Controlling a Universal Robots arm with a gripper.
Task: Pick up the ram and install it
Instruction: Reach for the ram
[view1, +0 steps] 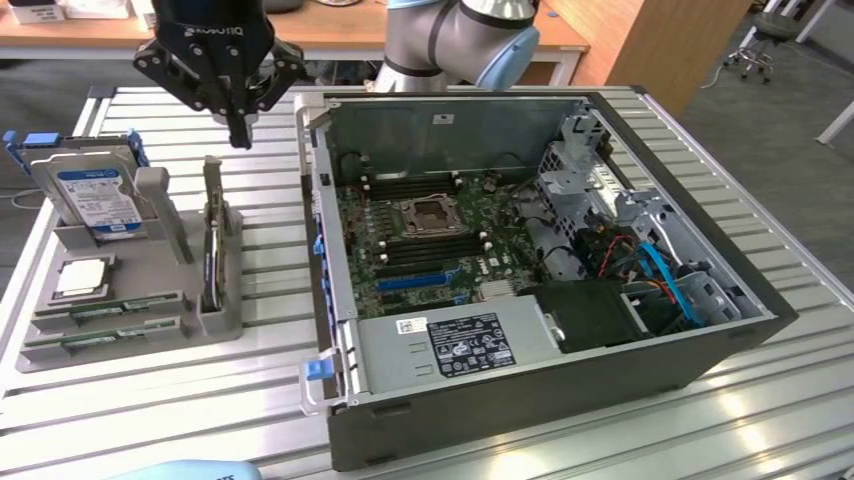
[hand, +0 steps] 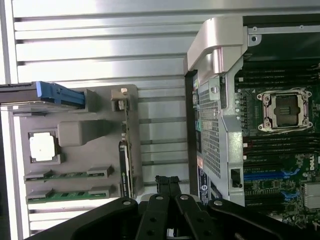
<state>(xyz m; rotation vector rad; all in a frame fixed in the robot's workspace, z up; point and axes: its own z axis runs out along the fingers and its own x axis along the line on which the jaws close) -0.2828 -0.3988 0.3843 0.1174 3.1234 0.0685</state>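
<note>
The gripper (hand: 167, 180) hangs over the slatted metal table (hand: 100, 45) with its black fingers pressed together and nothing between them, near a corner of the grey holder (hand: 80, 132) and the wall of the open computer case (hand: 215, 125). In the holder, one green stick (hand: 67, 175) and a second green stick (hand: 67, 193) stand on edge in neighbouring slots; a square silver processor chip (hand: 41, 148) sits just beside them; a thin card (hand: 125, 170) stands on edge along the side near the case; a blue-trimmed drive (hand: 55, 94) stands at the end far from the gripper. Inside the case the motherboard (hand: 280, 165) shows its metal-framed processor socket (hand: 282, 110).
</note>
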